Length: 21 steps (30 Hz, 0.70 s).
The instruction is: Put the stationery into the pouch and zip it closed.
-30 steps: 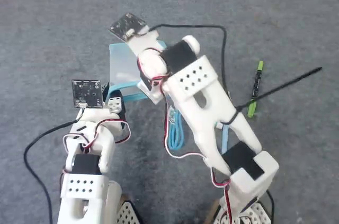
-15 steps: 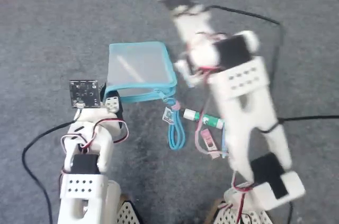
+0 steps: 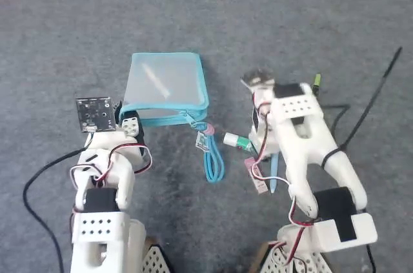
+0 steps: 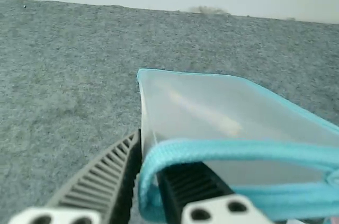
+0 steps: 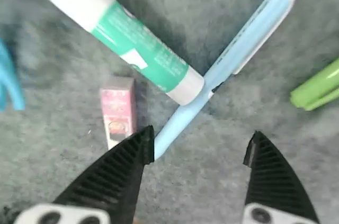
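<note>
Fingers (image 5: 114, 173) of the right gripper (image 5: 201, 144) stand wide apart, pointing down over the blue pen (image 5: 238, 49) and glue stick (image 5: 124, 41); the green marker (image 5: 318, 89) is cut off. Left gripper (image 4: 146, 155) clamps the pouch (image 4: 212, 113) at its near corner.

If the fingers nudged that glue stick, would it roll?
Probably: the glue stick is a round tube lying on its side. The fuzzy carpet likely slows it, and the blue pen at its end may block it.

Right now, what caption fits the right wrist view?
Open gripper above a glue stick, blue pen, pink eraser and green marker on grey carpet.
</note>
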Available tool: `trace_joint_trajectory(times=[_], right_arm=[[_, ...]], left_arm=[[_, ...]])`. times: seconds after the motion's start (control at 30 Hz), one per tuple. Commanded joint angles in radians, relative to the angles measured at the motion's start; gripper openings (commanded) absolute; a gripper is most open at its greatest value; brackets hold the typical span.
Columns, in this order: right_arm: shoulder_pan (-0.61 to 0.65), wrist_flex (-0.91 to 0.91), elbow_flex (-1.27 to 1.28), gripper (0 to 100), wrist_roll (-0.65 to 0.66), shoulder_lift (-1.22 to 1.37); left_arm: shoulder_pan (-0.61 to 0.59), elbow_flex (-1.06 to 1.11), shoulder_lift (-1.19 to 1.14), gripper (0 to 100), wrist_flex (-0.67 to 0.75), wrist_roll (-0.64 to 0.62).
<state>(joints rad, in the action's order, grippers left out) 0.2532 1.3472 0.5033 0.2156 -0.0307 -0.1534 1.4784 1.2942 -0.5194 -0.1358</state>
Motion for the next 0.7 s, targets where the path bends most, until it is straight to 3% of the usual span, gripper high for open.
trace_joint_trajectory(times=[0.0,0.47,0.67], right_arm=[[-0.016,-0.064,0.061,22.8,-0.012,-0.061],[-0.016,-0.156,0.204,23.4,-0.009,-0.050],[-0.018,-0.206,0.267,4.1,0.012,-0.058]], left_arm=[[-0.005,-0.031,0.008,1,0.037,0.014],[-0.005,-0.031,0.008,1,0.037,0.015],[-0.005,-0.031,0.008,1,0.034,0.015]])
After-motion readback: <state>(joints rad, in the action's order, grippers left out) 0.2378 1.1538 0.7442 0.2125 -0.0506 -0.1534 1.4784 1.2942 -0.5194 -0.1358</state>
